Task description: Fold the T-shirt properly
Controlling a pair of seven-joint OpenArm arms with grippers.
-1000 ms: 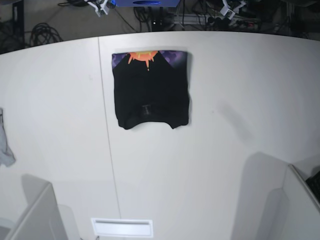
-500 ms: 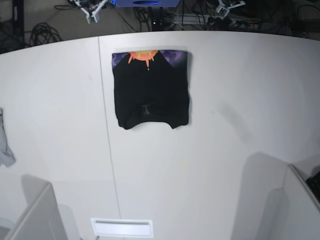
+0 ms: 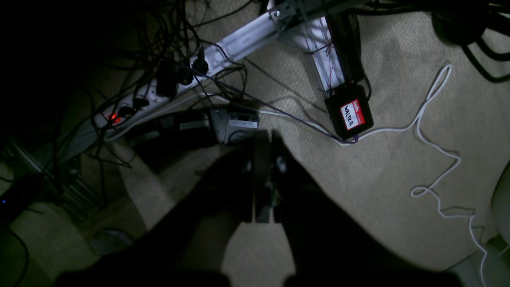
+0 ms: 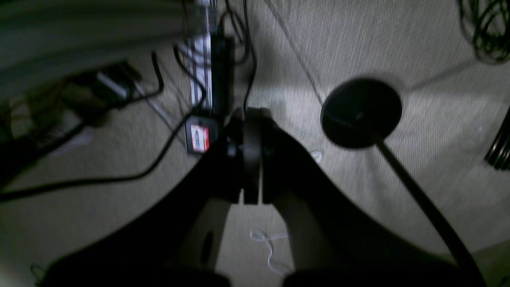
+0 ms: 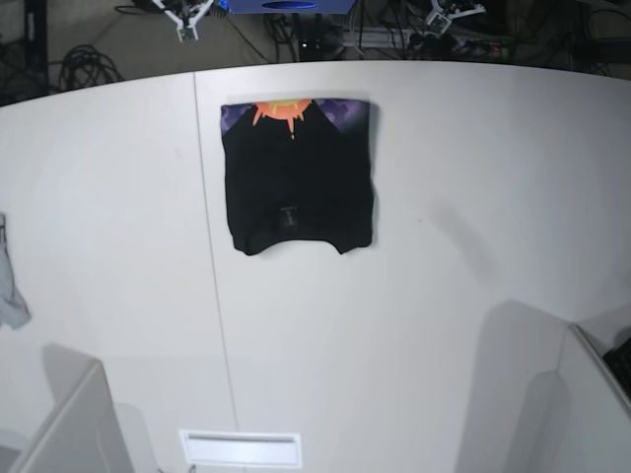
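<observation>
White bench (image 5: pixel 414 325) fills most of my base view, with a dark strip of cables (image 5: pixel 84 64) and floor along the top edge. On it, in the upper middle of the frame, I see the T-shirt (image 5: pixel 299 187) lying flat as a compact black rectangle, an orange sunburst and purple print showing along its far edge. A pale grey cloth scrap (image 5: pixel 10 286) hangs at the far left edge, well apart from it.

My left hand (image 3: pixel 263 179) shows in its wrist view at centre frame, over beige carpet (image 3: pixel 398 167), its dark fingers pressed together with nothing between them. Beyond it I see a power strip (image 3: pixel 135 103), a white cord (image 3: pixel 434 139) and a black box with a red and white label (image 3: pixel 350 113).

My right hand (image 4: pixel 251 159) is likewise closed and empty in its blurred wrist view, beside a round black stand base (image 4: pixel 360 111).
</observation>
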